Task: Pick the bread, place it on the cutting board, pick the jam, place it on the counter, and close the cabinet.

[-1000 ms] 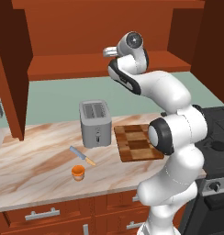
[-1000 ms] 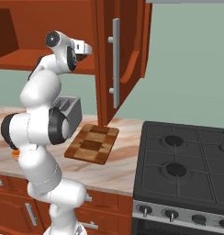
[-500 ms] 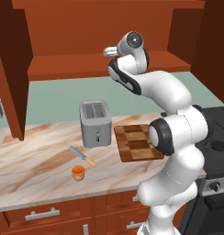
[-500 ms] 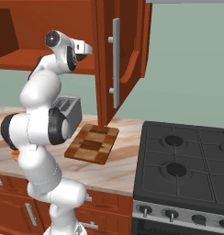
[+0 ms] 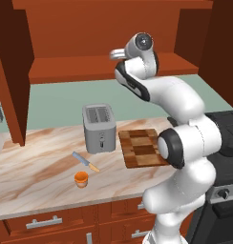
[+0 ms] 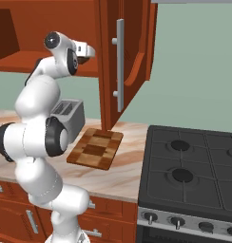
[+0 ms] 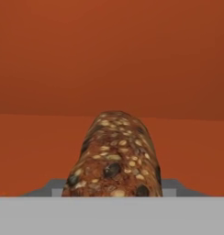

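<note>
Item: bread [image 7: 114,156], a dark seeded loaf with a rounded top, on the shelf [image 5: 90,66] of the open cabinet [image 5: 104,28]. In the hand view it sits dead centre, right at the fingers, long axis running straight away from the hand toward the cabinet's back wall, near end at the bottom of the view. Fingers [image 6: 89,50]: reached into the cabinet at shelf level, above the toaster [image 5: 99,127]. The tips themselves are hidden behind the loaf and the lower edge of the hand view, but they appear drawn in on either flank of the bread, so the judgement is that they are closed on it, across its short width. Whether the loaf has left the shelf cannot be told. Destination: cutting board [image 5: 142,147], checkered, lying flat on the counter [image 5: 32,167] just beside the toaster on the stove [image 6: 194,166] side and well below the shelf; the carry is therefore out of the cabinet, then down. Also noted: an open orange cup, standing on the counter in front of the toaster, near a knife [image 5: 86,162]. Cabinet door [image 6: 122,61] stands open, to the stove side of the hand.
</note>
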Robot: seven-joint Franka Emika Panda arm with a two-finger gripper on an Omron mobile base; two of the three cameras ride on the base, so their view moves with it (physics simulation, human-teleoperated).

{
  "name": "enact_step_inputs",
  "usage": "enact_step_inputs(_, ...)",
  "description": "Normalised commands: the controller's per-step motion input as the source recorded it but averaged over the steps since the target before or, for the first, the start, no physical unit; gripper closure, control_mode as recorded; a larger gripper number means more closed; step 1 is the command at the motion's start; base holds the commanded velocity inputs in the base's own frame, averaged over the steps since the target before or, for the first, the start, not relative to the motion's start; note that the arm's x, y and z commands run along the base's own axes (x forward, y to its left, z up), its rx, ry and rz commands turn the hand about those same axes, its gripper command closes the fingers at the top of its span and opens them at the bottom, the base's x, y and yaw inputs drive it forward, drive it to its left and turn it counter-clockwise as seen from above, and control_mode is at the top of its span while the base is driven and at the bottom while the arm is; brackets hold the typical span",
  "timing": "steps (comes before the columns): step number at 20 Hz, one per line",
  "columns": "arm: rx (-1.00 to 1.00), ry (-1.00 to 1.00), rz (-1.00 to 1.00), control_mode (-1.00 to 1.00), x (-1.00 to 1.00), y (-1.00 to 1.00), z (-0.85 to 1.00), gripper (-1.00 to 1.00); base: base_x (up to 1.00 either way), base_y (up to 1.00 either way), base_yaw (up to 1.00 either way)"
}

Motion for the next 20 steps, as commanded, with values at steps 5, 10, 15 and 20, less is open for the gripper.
enact_step_inputs(5,0.0,0.0,0.0,-1.0,-0.35,-0.11,0.0,1.0,0.0,0.0,0.0)
enact_step_inputs(10,0.0,0.0,0.0,-1.0,-0.4,-0.1,0.0,1.0,0.0,0.0,0.0)
enact_step_inputs(15,0.0,0.0,0.0,-1.0,-0.47,-0.08,0.0,1.0,0.0,0.0,0.0)
enact_step_inputs(20,0.0,0.02,0.0,-1.0,-0.52,-0.07,0.0,1.0,0.0,0.0,0.0)
